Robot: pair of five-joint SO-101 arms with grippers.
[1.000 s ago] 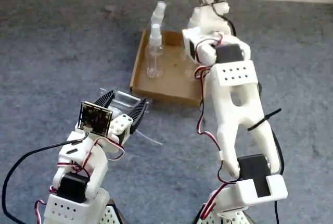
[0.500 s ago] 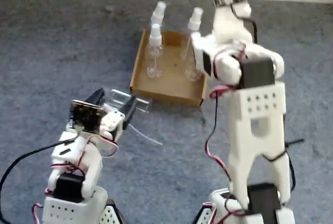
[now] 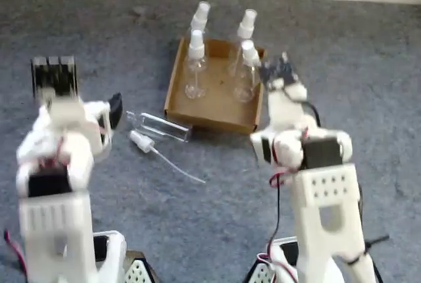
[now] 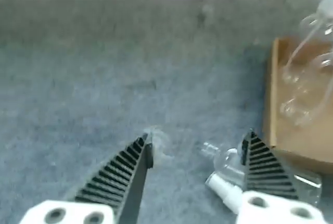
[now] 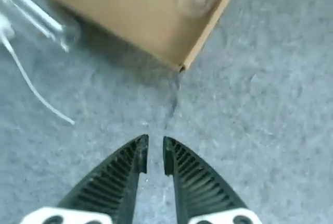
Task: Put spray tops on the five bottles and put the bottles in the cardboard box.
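Grey carpet [image 3: 79,33] covers the table; the cardboard box [image 3: 210,120] sits twd the far middle w/ four capped bottles [image 3: 195,66] upright at it, at least two inside. Just in front of the box the fifth bottle [image 3: 161,126] lies uncapped on the carpet, a loose spray top [image 3: 140,142] w/ long tube beside it. The left gripper [image 4: 197,139] is near that bottle's neck, jaws wide apart & holding nothing. The right gripper [image 5: 154,141] is low near the box's corner, fingers nearly together w/ a thin gap, gripping nothing.

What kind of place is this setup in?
Probably a small robotics test bench: a white left arm and right arm stand on grey carpet-like matting, with a cardboard box of clear spray bottles before them.
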